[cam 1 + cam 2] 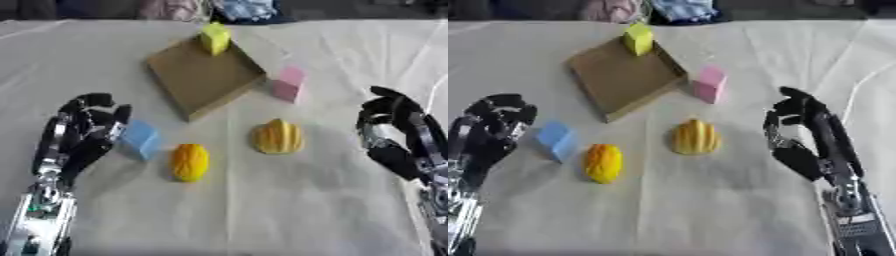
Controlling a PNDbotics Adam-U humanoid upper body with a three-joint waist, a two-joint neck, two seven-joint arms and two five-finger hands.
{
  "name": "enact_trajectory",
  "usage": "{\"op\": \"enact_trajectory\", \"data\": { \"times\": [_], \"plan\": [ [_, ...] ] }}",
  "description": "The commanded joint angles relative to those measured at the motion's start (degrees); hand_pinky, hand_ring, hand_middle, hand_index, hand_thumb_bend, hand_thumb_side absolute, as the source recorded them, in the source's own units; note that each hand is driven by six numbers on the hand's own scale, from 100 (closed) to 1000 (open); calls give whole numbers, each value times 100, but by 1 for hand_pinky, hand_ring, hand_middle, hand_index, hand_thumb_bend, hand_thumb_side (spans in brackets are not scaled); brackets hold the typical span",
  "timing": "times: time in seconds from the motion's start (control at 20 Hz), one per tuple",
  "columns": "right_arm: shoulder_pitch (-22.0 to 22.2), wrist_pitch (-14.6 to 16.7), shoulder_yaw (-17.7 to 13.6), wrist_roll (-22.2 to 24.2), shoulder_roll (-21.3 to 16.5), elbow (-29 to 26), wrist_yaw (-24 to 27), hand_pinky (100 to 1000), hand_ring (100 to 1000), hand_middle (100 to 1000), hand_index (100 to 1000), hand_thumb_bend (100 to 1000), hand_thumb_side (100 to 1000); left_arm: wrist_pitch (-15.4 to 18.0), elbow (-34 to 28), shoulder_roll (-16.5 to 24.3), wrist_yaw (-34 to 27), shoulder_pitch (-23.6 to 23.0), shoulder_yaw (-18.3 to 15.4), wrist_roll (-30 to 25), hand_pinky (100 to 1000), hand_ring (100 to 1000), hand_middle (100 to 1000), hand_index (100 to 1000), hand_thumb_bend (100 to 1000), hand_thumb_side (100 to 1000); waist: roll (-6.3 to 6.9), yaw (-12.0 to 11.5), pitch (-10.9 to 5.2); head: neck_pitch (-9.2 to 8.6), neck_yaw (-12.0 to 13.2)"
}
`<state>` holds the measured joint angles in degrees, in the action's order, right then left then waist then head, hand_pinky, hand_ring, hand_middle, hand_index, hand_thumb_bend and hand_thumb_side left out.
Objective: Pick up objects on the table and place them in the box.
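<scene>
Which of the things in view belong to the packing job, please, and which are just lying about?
Job: brown box, yellow block in its far corner, pink block, blue block, orange piece, yellow ribbed piece.
Lying about: bundled cloth beyond the table.

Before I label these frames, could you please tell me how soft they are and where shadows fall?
Left eye view: soft throughout, the orange object has blurred edges; faint shadow left of the pink block. Right eye view: equally soft; the right robot hand shades the cloth beside it.

Yellow block (214,38) in brown box (199,80), pink block (289,84) just beside, left hand (87,131) against blue block (140,139).
</scene>
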<state>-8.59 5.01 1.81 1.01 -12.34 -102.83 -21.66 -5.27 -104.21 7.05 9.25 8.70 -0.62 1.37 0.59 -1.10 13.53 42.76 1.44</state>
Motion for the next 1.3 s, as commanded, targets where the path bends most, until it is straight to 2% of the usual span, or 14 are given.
{"op": "enact_trajectory", "data": {
  "times": [0.05, 0.4, 0.6, 0.75, 1.15, 1.3],
  "plan": [
    [-53, -3, -19, 3, -50, -132, 13, 660, 709, 650, 870, 100, 399, 8, -83, 95, 8, 78, -55, 1, 681, 571, 622, 711, 518, 423, 58, 8, -139, -49, 16],
    [-55, -2, -19, 3, -45, -134, 13, 660, 709, 650, 870, 100, 398, 11, -94, 120, 14, 86, -56, -3, 681, 572, 622, 711, 519, 423, 60, 12, -136, -49, 16],
    [-52, -4, -20, 3, -49, -129, 9, 660, 709, 650, 870, 100, 398, 14, -156, 383, 48, 136, -57, -34, 686, 583, 634, 719, 522, 420, 68, 23, -135, -39, 17],
    [-53, -4, -18, 7, -66, -125, 2, 660, 709, 650, 870, 100, 398, 18, -261, 858, 126, 194, -16, -185, 695, 600, 656, 739, 525, 419, 90, 36, -136, -38, 25],
    [-55, 3, -2, 24, -109, -114, -5, 660, 709, 650, 870, 100, 399, 105, -530, 2709, 673, 504, 237, -1107, 732, 658, 722, 818, 515, 413, 157, 107, -139, -39, 0],
    [-48, 6, 6, 35, -125, -110, -4, 660, 709, 650, 870, 100, 398, 240, -564, 3318, 824, 744, 425, -1620, 740, 673, 737, 831, 513, 357, 178, 140, -151, -40, 10]
  ]
}}
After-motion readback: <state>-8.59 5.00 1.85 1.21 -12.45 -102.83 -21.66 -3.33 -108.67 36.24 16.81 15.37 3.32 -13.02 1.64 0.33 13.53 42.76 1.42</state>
